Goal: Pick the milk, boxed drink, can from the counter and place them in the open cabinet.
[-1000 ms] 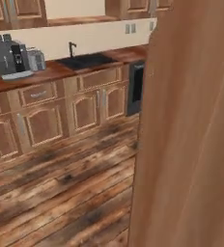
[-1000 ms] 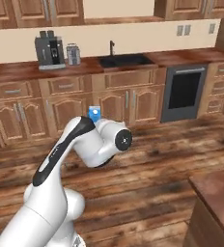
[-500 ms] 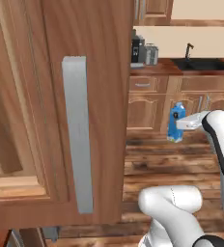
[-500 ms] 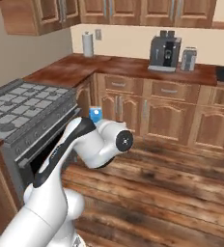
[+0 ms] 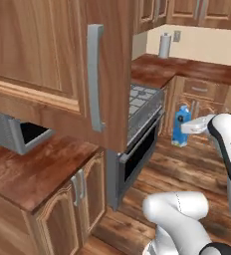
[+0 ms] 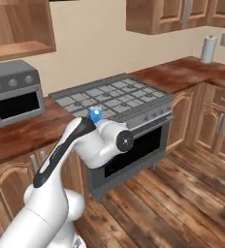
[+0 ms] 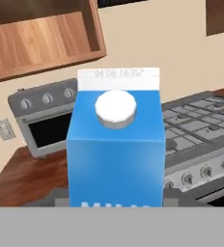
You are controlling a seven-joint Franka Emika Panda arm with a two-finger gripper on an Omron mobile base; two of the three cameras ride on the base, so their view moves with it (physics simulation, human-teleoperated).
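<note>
My base has swung round to the open cabinet (image 7: 46, 43); end effector (image 5: 189, 130) still grasping the milk (image 7: 115, 149), ready for shelving.

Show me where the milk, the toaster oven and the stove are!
milk (image 7: 115, 159), hand view, on its blue front face.
toaster oven (image 6: 15, 104), right base view, on its dark door.
stove (image 6: 112, 99), right base view, on its grey grates.

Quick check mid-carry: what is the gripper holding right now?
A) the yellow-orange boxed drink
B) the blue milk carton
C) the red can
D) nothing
B: the hand view has the blue milk carton with its white cap right in front of the camera, and the left base view shows the carton held at the gripper above the wood floor.
</note>
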